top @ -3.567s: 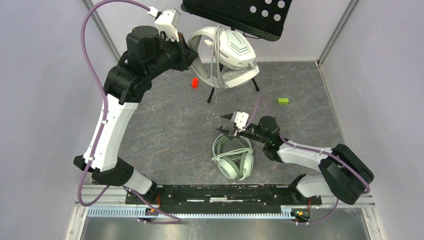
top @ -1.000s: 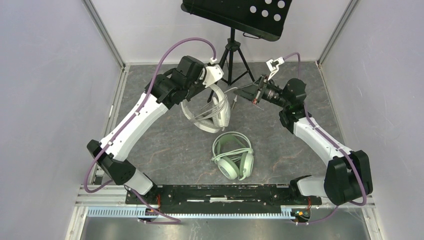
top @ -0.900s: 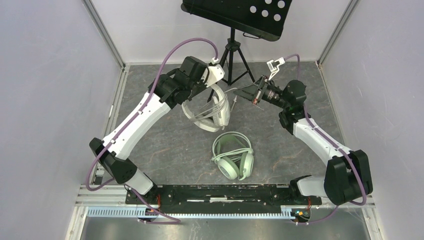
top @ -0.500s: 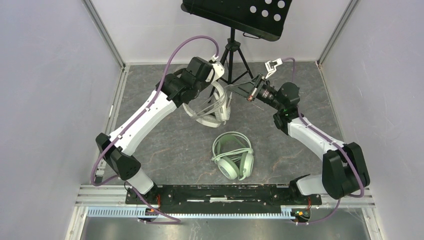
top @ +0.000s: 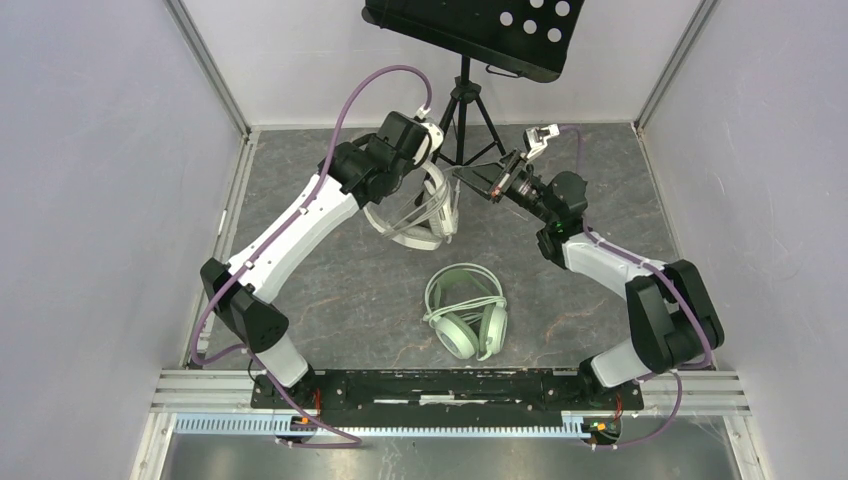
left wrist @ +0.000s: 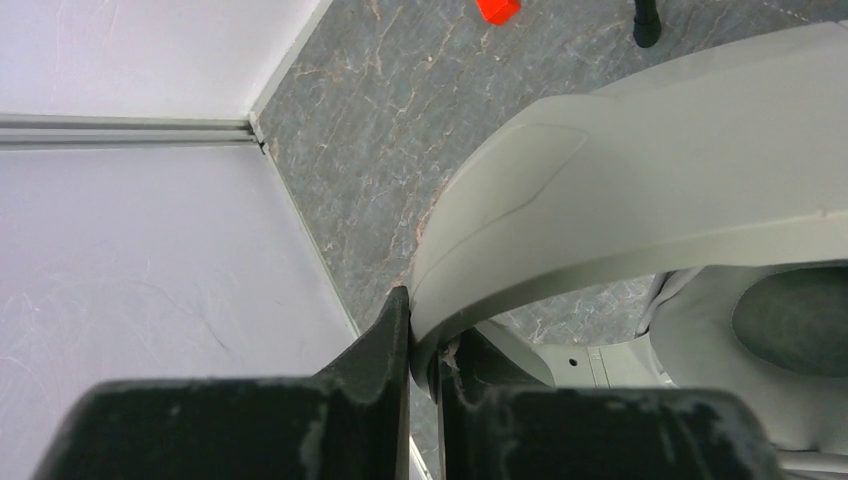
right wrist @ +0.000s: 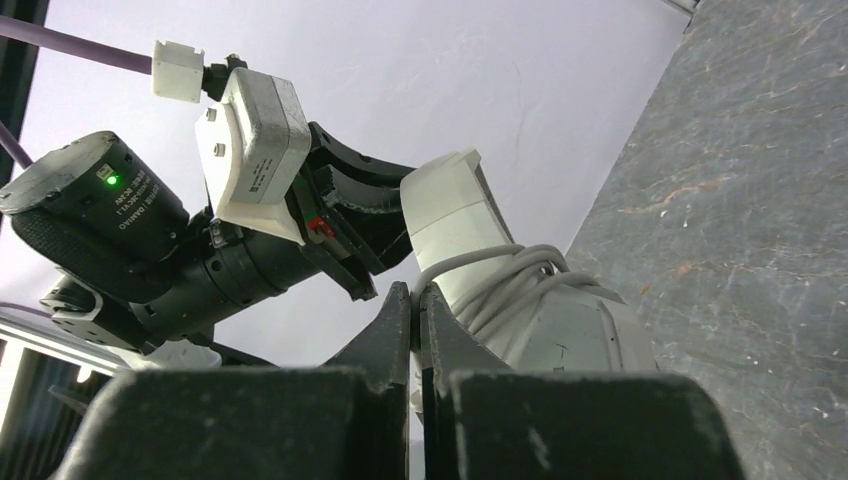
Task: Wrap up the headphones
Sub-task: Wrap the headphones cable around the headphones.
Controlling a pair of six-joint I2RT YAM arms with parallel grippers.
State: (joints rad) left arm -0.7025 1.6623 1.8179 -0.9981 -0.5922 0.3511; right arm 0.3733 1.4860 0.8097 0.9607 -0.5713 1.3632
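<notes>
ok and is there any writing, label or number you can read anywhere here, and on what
Nothing here reads for certain.
Black motor: small white print beside a green light, too small to read.
White box next to it: faint print on its side, too blurred to read.
White headset band: only an outlined shape, no words.
</notes>
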